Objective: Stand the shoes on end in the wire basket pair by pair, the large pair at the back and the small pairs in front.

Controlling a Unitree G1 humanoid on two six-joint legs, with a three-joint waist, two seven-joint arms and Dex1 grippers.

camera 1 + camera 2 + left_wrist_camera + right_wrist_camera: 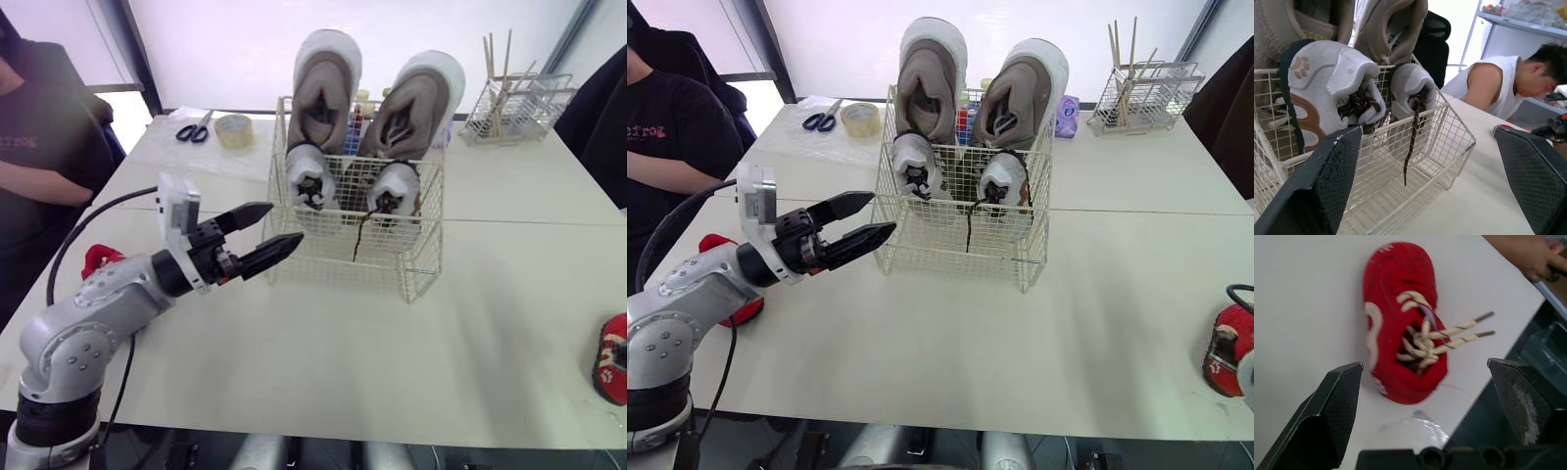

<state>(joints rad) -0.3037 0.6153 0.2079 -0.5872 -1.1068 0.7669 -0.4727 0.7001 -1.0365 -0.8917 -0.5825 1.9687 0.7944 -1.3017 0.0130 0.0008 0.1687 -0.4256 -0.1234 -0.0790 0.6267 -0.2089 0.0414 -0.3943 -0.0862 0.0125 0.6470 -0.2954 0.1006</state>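
The table (343,372) lies beneath both grippers. The wire basket (333,257) is set just ahead of the left gripper (284,223), near its fingertips but not touched by them. The left gripper's fingers are spread apart, and nothing is held between them.

The large grey pair (328,93) is stood on end along the basket side farthest from the left gripper, with the heels raised well above the rim. The small grey-and-white pair (309,176) is stood on end directly in front of it, on the side nearer the left gripper. A dark lace (1411,142) is hung from one small shoe down against the front wire wall.

The right gripper (1423,364) is held above a red shoe (1400,318), with its fingers spread wide and no contact made. This shoe is placed near the table edge, its laces loose. A second red shoe (98,259) is located behind the left gripper, beside its arm. A tape roll (233,129) and scissors (194,129) are located well beyond the left gripper.
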